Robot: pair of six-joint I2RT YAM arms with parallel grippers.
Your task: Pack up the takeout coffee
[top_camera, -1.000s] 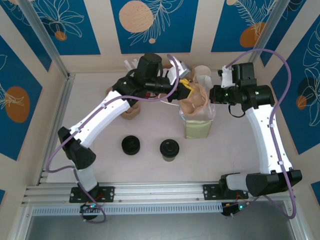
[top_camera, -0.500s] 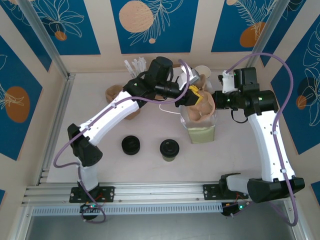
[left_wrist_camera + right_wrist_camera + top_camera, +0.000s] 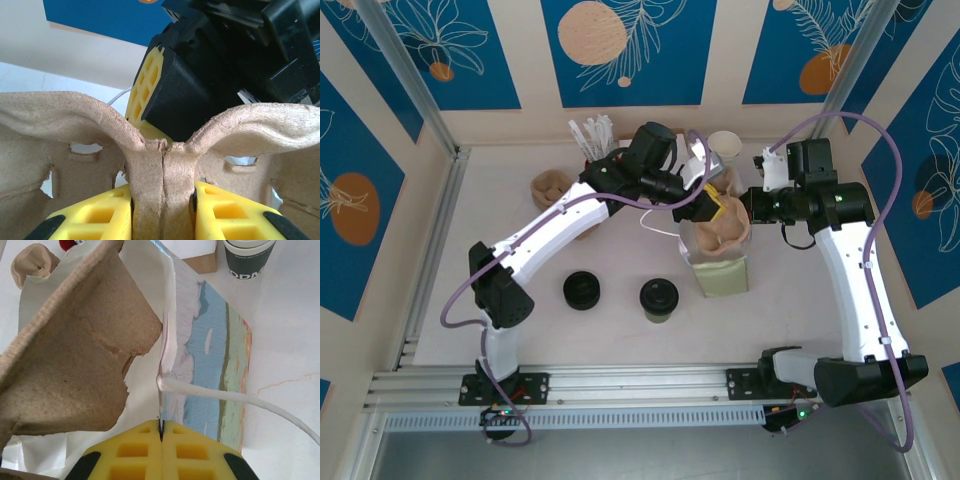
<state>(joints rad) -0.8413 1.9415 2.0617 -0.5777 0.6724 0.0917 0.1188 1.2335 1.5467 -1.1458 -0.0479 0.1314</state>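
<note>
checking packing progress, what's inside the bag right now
A pulp cup carrier sits in the bag's mouth, pinched by the left claw. Whatever lies beneath the carrier is covered.

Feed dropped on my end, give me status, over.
Left gripper clamped on pulp carrier, centre ridge, at bag mouth. Right gripper pinching bag rim. Coffee cup on table, unpacked. Nothing between it and the bag.
</note>
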